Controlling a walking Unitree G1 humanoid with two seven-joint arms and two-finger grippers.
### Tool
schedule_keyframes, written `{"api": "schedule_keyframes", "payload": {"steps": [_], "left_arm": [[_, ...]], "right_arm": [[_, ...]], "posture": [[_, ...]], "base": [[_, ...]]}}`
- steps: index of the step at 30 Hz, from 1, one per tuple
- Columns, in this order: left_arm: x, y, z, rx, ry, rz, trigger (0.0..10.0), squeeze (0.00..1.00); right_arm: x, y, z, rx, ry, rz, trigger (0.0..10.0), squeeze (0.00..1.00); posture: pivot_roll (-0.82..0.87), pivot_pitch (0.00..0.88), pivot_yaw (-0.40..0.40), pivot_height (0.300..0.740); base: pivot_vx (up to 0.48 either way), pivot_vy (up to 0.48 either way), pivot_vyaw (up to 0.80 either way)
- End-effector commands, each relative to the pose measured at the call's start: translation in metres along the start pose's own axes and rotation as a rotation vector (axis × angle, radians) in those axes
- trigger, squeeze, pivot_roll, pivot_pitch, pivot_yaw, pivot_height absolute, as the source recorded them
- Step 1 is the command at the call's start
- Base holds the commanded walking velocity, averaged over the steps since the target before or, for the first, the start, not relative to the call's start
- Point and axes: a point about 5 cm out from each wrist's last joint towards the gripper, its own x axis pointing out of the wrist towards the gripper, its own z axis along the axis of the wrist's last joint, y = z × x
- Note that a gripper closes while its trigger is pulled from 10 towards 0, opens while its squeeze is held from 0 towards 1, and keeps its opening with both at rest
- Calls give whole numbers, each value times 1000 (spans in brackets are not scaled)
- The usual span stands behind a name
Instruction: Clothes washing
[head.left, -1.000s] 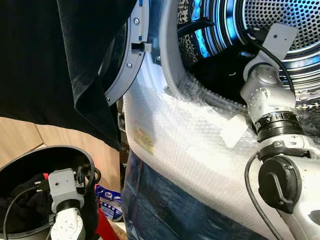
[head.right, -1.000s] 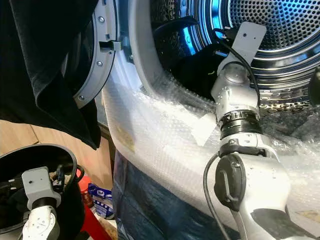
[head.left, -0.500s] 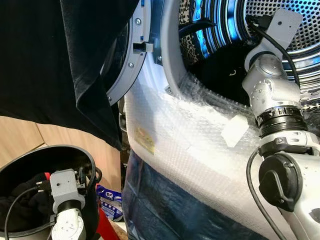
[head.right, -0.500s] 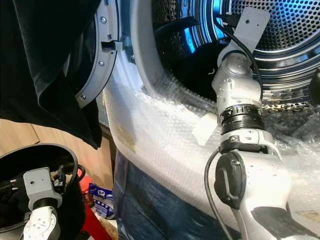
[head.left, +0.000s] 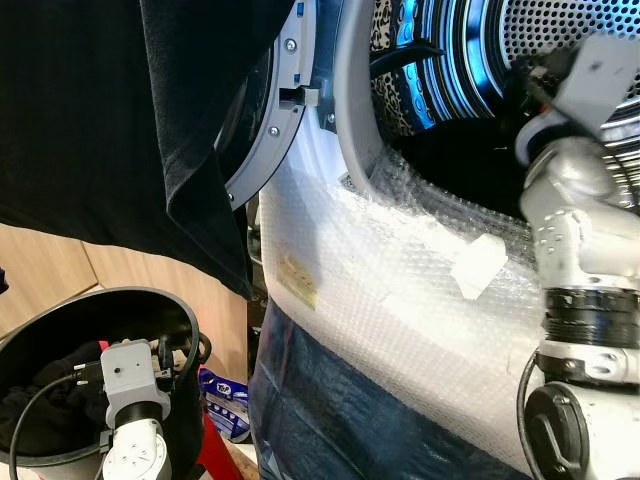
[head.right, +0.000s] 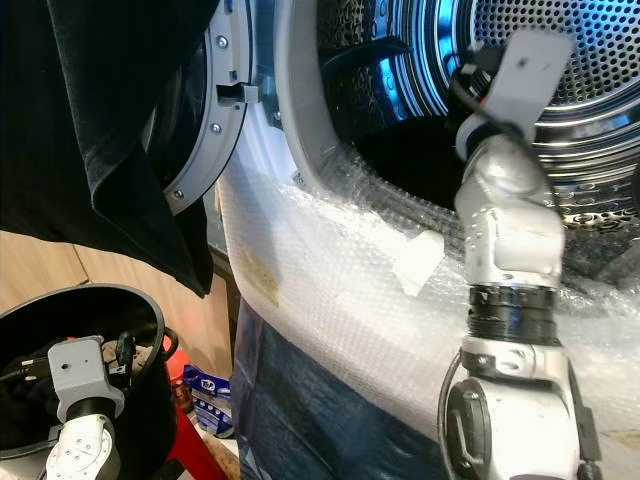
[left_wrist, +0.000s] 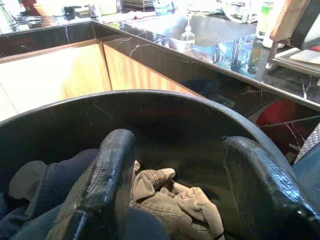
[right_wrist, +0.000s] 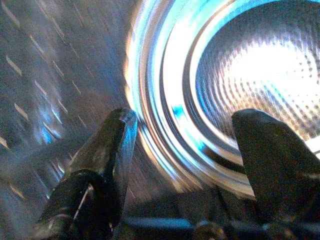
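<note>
Both end effectors wide open, empty: right end effector (right_wrist: 182, 165) inside the drum (head.right: 560, 90), left end effector (left_wrist: 185, 185) over the bucket (head.left: 60, 320). Clothes (left_wrist: 175, 197) there look soft, light; I'd pinch a bunched fold.

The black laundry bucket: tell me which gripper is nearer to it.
Left. The left gripper is open at the mouth of the black laundry bucket, above the clothes in it. The right gripper is open inside the washer drum, well away.

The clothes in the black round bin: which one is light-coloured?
The crumpled beige cloth garment, lying between the open left end effector's fingers in the black round plastic bin. The other clothes there are dark.
</note>
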Motion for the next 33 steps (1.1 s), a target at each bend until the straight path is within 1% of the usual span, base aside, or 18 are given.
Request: {"api": "schedule_keyframes", "payload": {"steps": [1, 2, 4, 11, 12, 13, 14, 16, 20, 22, 24, 25, 27, 28, 30, 31, 32, 33], "left_arm": [[-1, -2, 0, 4, 4, -11, 10000, 0], [-1, -2, 0, 4, 4, -11, 10000, 0], [-2, -2, 0, 5, 3, -15, 10000, 0], [-2, -2, 0, 5, 3, -15, 10000, 0], [-2, -1, 0, 6, 3, -15, 10000, 0], [-2, -2, 1, 8, 3, -20, 10000, 0], [-2, -2, 1, 10, 2, -28, 10000, 0], [-2, -4, 1, 10, 3, -35, 10000, 0], [-3, -4, 0, 10, 5, -40, 10000, 0], [-3, -4, 0, 10, 7, -42, 10000, 0], [-3, -4, 0, 11, 7, -43, 10000, 0], [-4, -4, 0, 11, 6, -42, 10000, 0], [-4, -4, 0, 10, 6, -42, 10000, 0], [-4, -4, 0, 10, 6, -43, 10000, 0], [-4, -4, 0, 10, 6, -43, 10000, 0], [-3, -4, 0, 10, 7, -43, 10000, 0], [-3, -4, 0, 10, 7, -43, 10000, 0], [-3, -5, 0, 9, 7, -43, 10000, 0]], "right_arm": [[-4, -3, 16, 74, -77, 52, 10000, 1000], [-4, -3, 16, 74, -77, 52, 10000, 1000], [-12, 4, 26, 219, -121, 176, 10000, 1000], [-12, 4, 26, 219, -121, 176, 10000, 1000], [-14, 5, 28, 239, -129, 207, 10000, 1000], [-27, 13, 32, 355, -137, 341, 10000, 1000], [-47, 23, 40, 483, -154, 530, 10000, 1000], [-64, 30, 43, 509, -168, 667, 10000, 1000], [-66, 30, 41, 485, -164, 643, 10000, 1000], [-66, 27, 41, 515, -161, 642, 10000, 1000], [-73, 27, 43, 567, -149, 704, 10000, 1000], [-82, 28, 44, 618, -131, 785, 10000, 1000], [-89, 30, 45, 661, -120, 852, 10000, 1000], [-101, 31, 44, 676, -112, 955, 10000, 39], [-104, 32, 44, 678, -110, 981, 10000, 39], [-113, 34, 36, 678, -57, 1056, 10000, 0], [-113, 34, 36, 678, -57, 1056, 10000, 0], [-129, 36, 20, 645, 22, 1132, 10000, 0]], "posture": [[47, 0, -90, 740], [47, 0, -90, 740], [52, 0, -87, 740], [52, 0, -87, 740], [51, 0, -86, 740], [47, 0, -83, 740], [47, 0, -83, 740], [43, 0, -80, 740], [40, 0, -77, 740], [40, 0, -77, 740], [43, 0, -78, 740], [41, 0, -79, 740], [41, 0, -79, 740], [41, 0, -79, 740], [41, 0, -79, 740], [32, 0, -82, 740], [32, 0, -82, 740], [32, 0, -82, 740]], "base": [[0, 0, 0], [0, 0, 0], [0, 0, 0], [0, 0, 0], [0, 0, 0], [0, 0, 0], [0, 0, 0], [0, 0, 0], [0, 0, 0], [0, 0, 0], [0, 0, 0], [0, 0, 0], [0, 0, 0], [0, 0, 0], [0, 0, 0], [0, 0, 0], [0, 0, 0], [0, 0, 0]]}}
